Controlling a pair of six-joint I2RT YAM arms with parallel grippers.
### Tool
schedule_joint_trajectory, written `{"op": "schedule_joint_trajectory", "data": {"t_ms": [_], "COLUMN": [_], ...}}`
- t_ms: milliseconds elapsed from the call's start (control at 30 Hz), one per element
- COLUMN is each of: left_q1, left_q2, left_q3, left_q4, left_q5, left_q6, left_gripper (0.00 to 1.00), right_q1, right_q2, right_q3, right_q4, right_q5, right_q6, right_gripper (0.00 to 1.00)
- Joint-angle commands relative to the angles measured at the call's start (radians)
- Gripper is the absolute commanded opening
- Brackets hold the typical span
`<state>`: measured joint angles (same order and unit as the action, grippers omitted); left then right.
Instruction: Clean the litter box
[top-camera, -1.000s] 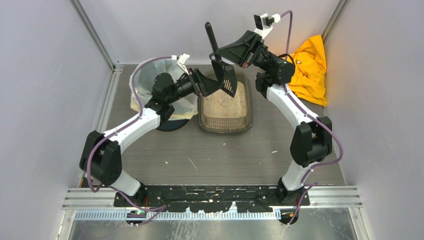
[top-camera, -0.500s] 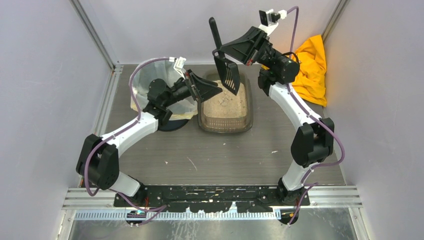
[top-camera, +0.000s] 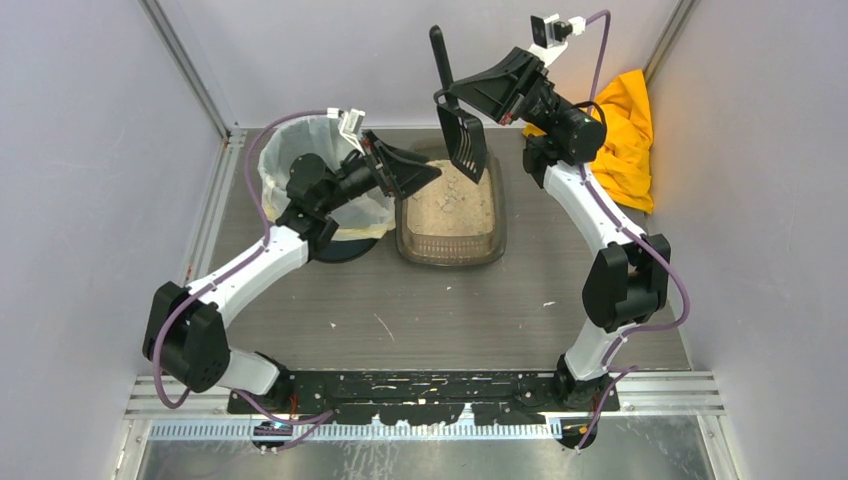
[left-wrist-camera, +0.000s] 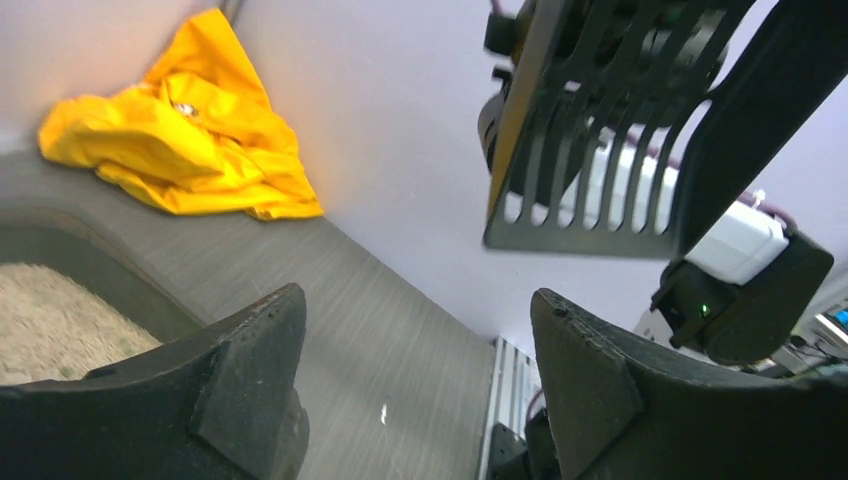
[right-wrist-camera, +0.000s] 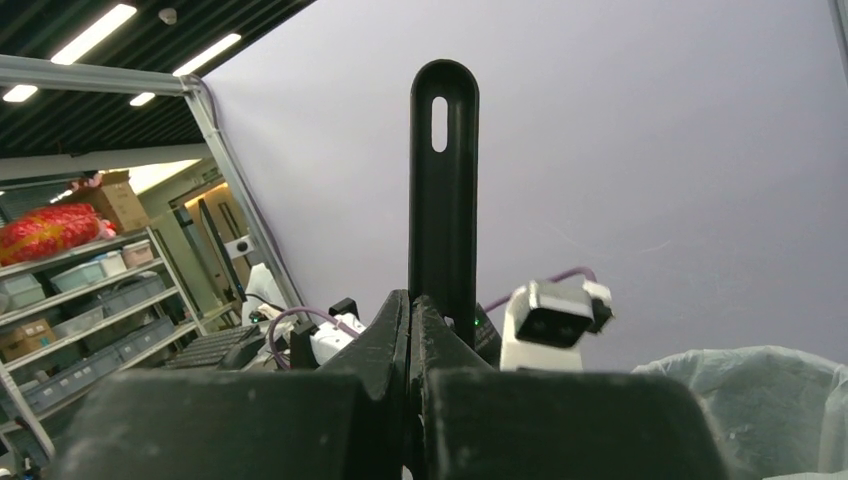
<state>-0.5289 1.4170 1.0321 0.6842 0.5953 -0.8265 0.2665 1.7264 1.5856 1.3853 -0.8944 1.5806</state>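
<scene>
- My right jaws are pinched tight on the scoop (top-camera: 465, 140), gripping where the handle meets the head. The handle stands up and the slotted head hangs down.
- My left jaws stand wide apart with nothing between them. They hover by the litter box's (top-camera: 451, 252) left rim and point at the scoop head.
- The litter box sits on the worktop (top-camera: 420, 310), its far end beneath the scoop head. Its long axis runs from near to far.
- My left arm is the one placed to act. I judge the next move to be closing the left jaws on the scoop head, then opening the right ones to let go.
- The bin (top-camera: 290, 150) stands just left of the box.
</scene>
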Motion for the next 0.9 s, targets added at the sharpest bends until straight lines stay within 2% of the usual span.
{"op": "schedule_joint_trajectory", "data": {"t_ms": [0,133,500,567,667,733,867], "left_q1": [-0.001,-0.008,-0.065,-0.064,-0.065,-0.063,-0.063], "left_q2": [-0.049,-0.03,0.064,0.063,0.05,0.042,0.015], "left_q3": [0.103,0.141,0.213,0.207,0.188,0.182,0.17], "left_q4": [-0.022,0.003,-0.009,-0.014,-0.02,-0.038,-0.07], "left_q5": [-0.095,-0.135,-0.132,-0.139,-0.157,-0.177,-0.2], "left_q6": [0.07,0.053,0.047,0.049,0.056,0.056,0.066], "left_gripper": [0.77,0.7,0.68,0.62,0.49,0.45,0.31], "right_q1": [0.01,0.012,0.057,0.058,0.059,0.06,0.06], "right_q2": [-0.008,-0.016,0.02,0.023,0.025,0.03,0.037], "right_q3": [-0.014,-0.034,-0.011,-0.007,-0.004,-0.003,-0.005], "right_q4": [0.045,0.044,0.044,0.044,0.044,0.043,0.043], "right_q5": [0.008,0.008,0.003,0.005,0.005,0.005,0.007], "right_q6": [-0.033,-0.042,-0.044,-0.044,-0.044,-0.044,-0.047], "right_gripper": [0.01,0.01,0.01,0.01,0.01,0.01,0.01]}}
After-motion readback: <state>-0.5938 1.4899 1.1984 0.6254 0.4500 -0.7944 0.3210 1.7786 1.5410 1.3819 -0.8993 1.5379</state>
